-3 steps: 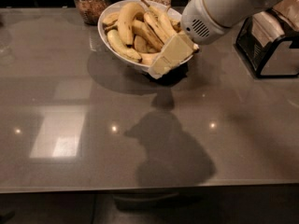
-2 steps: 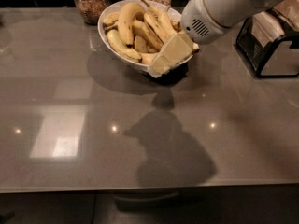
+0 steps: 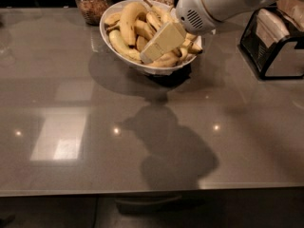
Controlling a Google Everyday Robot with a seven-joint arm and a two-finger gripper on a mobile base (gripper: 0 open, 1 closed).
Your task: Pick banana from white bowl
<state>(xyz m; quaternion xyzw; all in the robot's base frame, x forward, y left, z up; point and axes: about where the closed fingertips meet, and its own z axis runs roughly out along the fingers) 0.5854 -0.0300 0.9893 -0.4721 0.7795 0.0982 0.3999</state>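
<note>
Cream tool (image 3: 151, 53) over yellow bananas (image 3: 127, 23) in the glossy white bowl (image 3: 102, 30), on a grey table (image 3: 142, 165)

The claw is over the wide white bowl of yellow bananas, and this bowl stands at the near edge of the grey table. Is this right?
No. In the camera view the wide white bowl stands at the far edge of the grey table, not the near one. The cream claw is over its yellow bananas.
</note>
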